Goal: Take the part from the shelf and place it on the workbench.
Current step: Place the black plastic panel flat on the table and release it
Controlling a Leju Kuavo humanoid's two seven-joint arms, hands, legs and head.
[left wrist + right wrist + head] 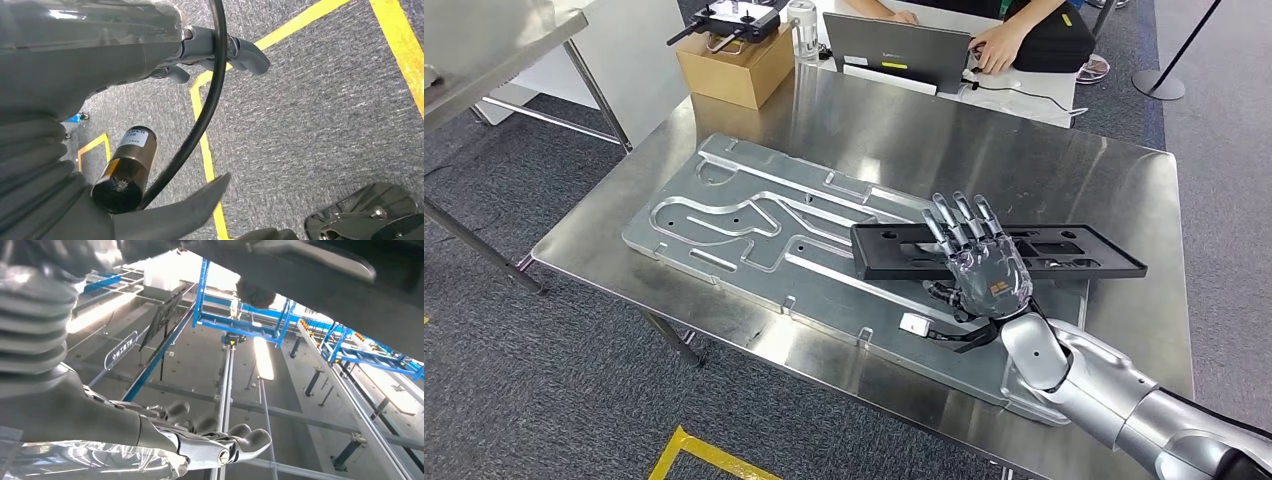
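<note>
While your right hand [980, 262] lies palm-down w/ fingers straight and slightly apart, the flat black slotted part [1064, 251] rests across the fingertips, over the machined aluminium plate [724, 225] on the brushed-steel workbench [1044, 165]. Beyond the fingers: cardboard box [736, 68], laptop [894, 50], a person's hand [996, 45]. Left hand [220, 50] hangs over grey carpet, fingers curled, holding nothing.

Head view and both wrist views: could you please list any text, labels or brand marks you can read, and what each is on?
Laptop lid: a brand mark, too small to read.
Right hand: an orange mark on its back, unreadable.
Dark cylinder: a white label, print too blurred.
Oval sign on the overhead frame: lettering too faint to read.
No text reads clearly.
</note>
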